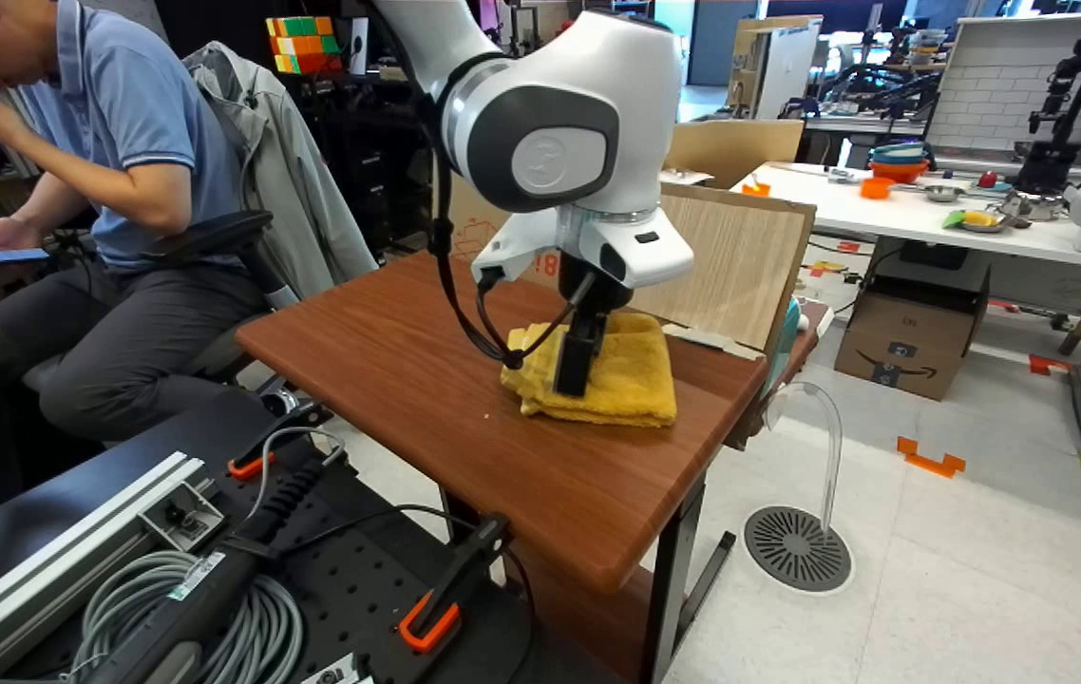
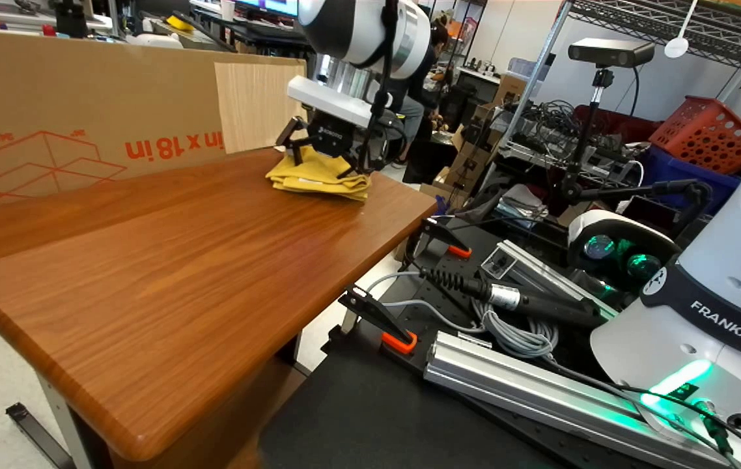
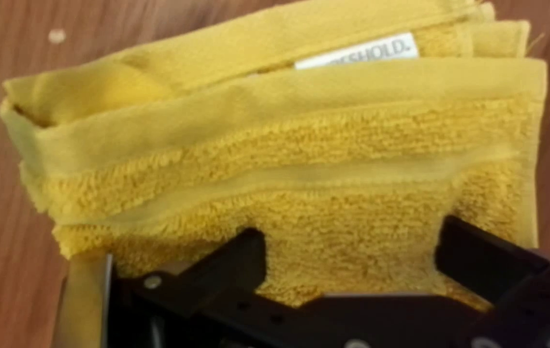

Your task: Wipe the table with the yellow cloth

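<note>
One yellow cloth (image 3: 284, 154) near bench (image 2: 201, 280) edge by cardboard (image 2: 97, 111) | I'm resting my parted tool (image 3: 352, 246) on it, likely securing | next probably: closing, wiping

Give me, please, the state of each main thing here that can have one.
Yellow cloth: folded in layers, lying on the table.
Gripper: open, fingers apart at the cloth.
Table: bears a small pale speck.
White label: partly covered by a fold.
Grey cable: coiled.
Robot base light: lit green.
Person in blue shirt: seated.

Beyond the tool (image 3: 351, 253), folded yellow cloth (image 3: 304, 147) partly hides a label (image 3: 376, 50); a speck (image 3: 57, 36) on the bench (image 3: 9, 270) is blurred.
</note>
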### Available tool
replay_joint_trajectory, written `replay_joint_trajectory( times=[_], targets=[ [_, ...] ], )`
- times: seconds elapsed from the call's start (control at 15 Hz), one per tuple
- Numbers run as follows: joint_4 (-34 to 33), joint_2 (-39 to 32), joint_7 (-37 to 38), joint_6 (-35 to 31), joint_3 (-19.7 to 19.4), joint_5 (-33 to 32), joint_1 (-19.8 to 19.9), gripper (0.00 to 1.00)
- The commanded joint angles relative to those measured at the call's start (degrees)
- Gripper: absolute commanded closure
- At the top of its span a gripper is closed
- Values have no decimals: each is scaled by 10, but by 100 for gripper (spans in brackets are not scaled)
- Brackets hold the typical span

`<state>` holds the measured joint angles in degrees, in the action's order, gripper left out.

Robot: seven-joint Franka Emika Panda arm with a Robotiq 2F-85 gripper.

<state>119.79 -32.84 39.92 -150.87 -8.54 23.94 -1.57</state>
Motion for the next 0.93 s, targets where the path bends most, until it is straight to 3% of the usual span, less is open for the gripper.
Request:
replay_joint_trajectory(
  times=[0.0,0.2,0.47,0.87],
  targets=[
    [-21,-32,45,20,-43,-33,20,0],
    [-12,-33,56,33,-58,-60,26,0],
    [6,-22,49,47,-49,-97,15,0],
    [91,27,28,10,-39,-185,-45,0]
  ],
)
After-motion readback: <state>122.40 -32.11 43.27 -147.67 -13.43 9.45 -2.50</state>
